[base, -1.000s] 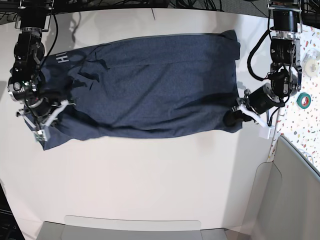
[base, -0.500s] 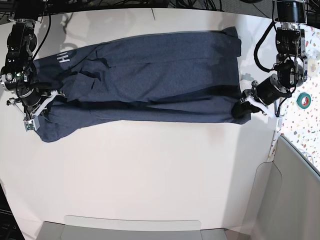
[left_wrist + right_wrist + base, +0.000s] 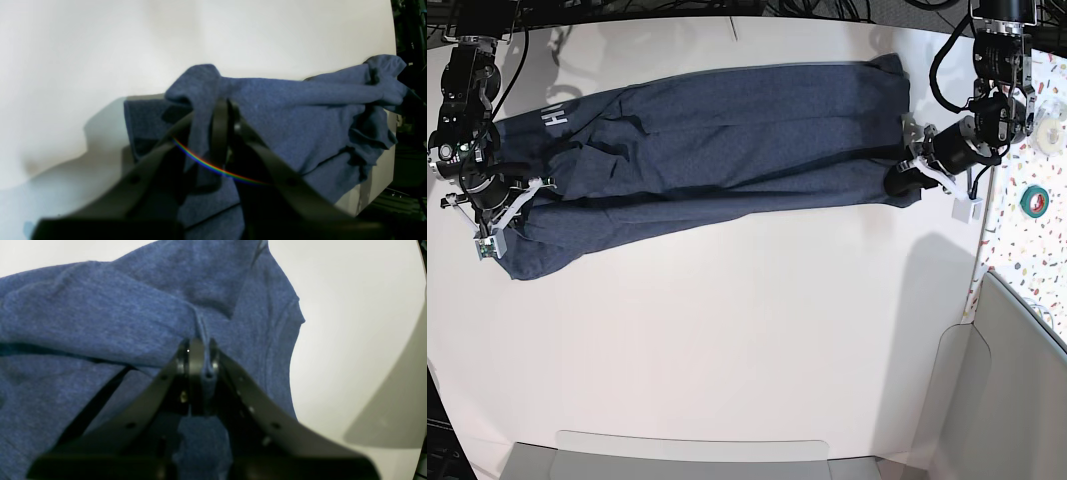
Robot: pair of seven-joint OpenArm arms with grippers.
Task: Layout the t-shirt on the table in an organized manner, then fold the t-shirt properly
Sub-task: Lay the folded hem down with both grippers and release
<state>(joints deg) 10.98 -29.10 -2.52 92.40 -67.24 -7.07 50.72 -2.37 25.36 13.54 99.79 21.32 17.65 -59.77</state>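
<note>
The dark navy t-shirt [image 3: 727, 140] lies stretched in a long band across the far half of the white table [image 3: 727, 340], with white lettering [image 3: 552, 117] at its left end. On the base view's right, my left gripper [image 3: 907, 180] is shut on the t-shirt's bunched near corner; the left wrist view shows cloth [image 3: 300, 113] draped over the closed left gripper [image 3: 223, 110]. At the other end my right gripper [image 3: 522, 205] is shut on a pinched fold of the t-shirt [image 3: 100, 306], held between the right gripper's [image 3: 196, 350] closed tips.
A green tape roll [image 3: 1033, 201] and a white roll [image 3: 1049, 135] lie on the speckled surface [image 3: 1027, 260] at the right. A grey bin [image 3: 1017, 390] stands at the near right and a grey tray [image 3: 697, 450] along the near edge. Cables hang behind the far edge.
My left gripper has carried the t-shirt's right near corner toward the far edge, narrowing the cloth band. The right gripper shifted earlier and has barely moved since.
</note>
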